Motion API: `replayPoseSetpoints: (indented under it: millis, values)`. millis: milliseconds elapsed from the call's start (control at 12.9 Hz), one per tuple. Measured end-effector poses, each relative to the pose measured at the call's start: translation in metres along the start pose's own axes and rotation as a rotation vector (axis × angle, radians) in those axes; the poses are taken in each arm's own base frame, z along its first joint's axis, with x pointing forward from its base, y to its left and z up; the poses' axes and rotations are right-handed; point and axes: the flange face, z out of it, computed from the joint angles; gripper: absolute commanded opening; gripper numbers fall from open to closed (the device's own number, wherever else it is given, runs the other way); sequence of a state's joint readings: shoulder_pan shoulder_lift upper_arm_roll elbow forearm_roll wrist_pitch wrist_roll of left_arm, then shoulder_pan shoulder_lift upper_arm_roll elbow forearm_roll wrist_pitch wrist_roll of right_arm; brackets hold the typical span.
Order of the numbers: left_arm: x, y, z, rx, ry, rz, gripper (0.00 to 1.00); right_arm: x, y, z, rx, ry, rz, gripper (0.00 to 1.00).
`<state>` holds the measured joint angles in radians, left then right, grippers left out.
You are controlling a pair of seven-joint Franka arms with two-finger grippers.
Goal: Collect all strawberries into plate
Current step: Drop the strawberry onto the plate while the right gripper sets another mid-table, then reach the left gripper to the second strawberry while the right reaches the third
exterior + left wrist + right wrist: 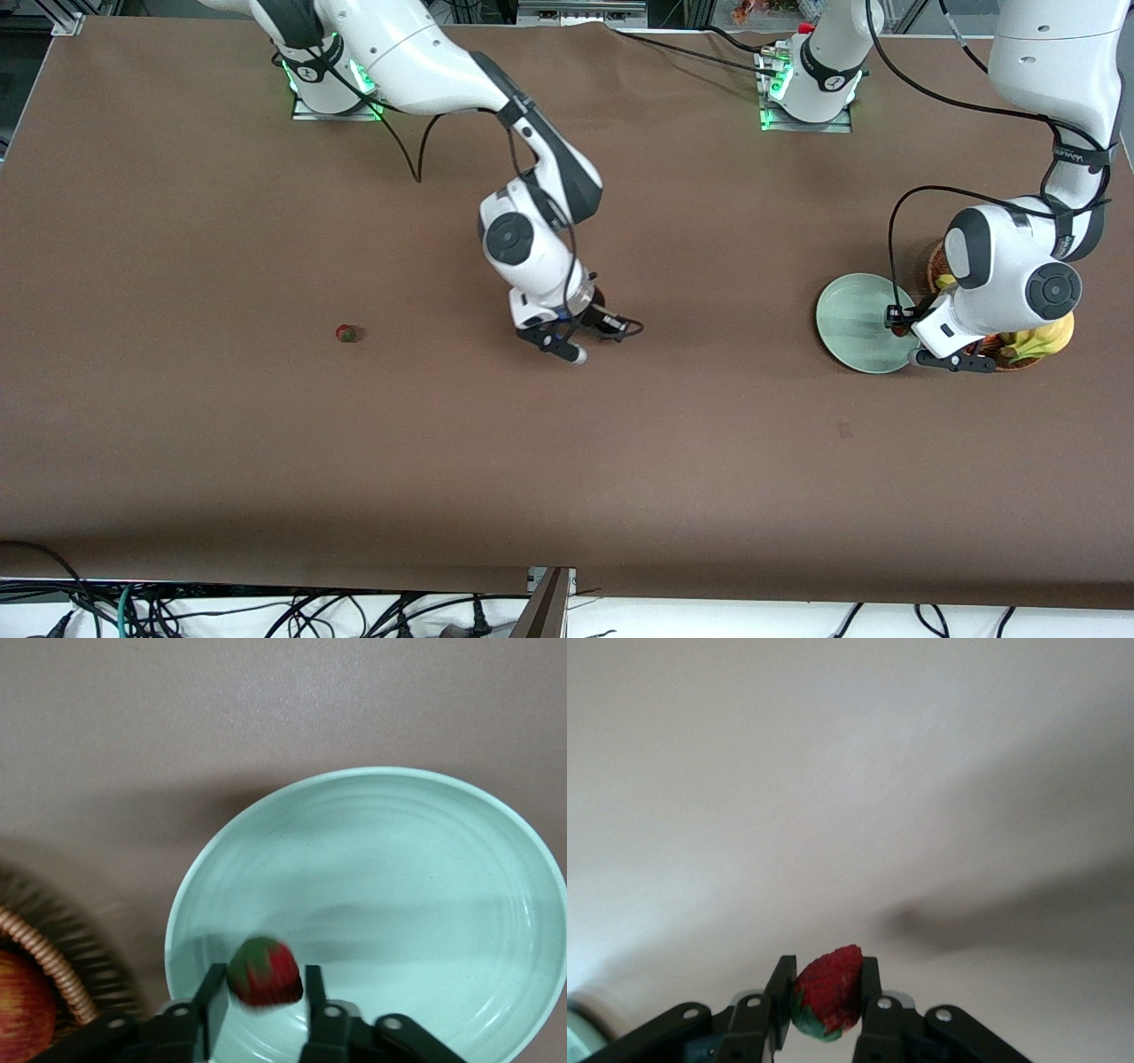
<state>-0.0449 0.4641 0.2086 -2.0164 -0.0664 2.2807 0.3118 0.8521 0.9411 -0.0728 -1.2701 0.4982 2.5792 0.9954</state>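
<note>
Left gripper point(263, 992) over plate point(425, 868), fingers parted, strawberry point(264, 972) seen loose between them. Right gripper point(826, 997) over table middle, clamped on second strawberry point(827, 990). Third strawberry point(345, 333) left on table toward right arm's end.

Glossy smooth plate point(425, 859); woven wicker basket point(49, 952); matt table point(266, 443).

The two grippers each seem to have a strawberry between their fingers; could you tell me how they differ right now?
The left gripper is over the plate, fingers parted around its strawberry; the right gripper is over bare table, shut on its strawberry. The left berry shows a gap beside it; the right berry is pinched. Both berries are red with green caps.
</note>
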Motion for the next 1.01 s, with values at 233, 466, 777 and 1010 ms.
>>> replayPoseSetpoints:
  millis: [233, 466, 777, 1010]
  values:
    - [0.005, 0.002, -0.04, -0.014, 0.002, 0.012, 1.0, -0.078, -0.006, 0.035, 0.118, 0.036, 0.099, 0.51]
    - [0.002, 0.02, -0.093, -0.052, 0.053, -0.001, 1.0, -0.126, -0.008, 0.047, 0.198, 0.033, 0.21, 1.0]
    - [0.004, 0.051, -0.111, -0.064, 0.073, -0.044, 1.0, -0.103, -0.022, 0.028, 0.19, 0.055, 0.272, 1.0]
    - [0.01, 0.117, -0.106, -0.084, 0.077, -0.098, 1.0, -0.045, -0.03, -0.018, -0.005, 0.079, 0.217, 1.0]
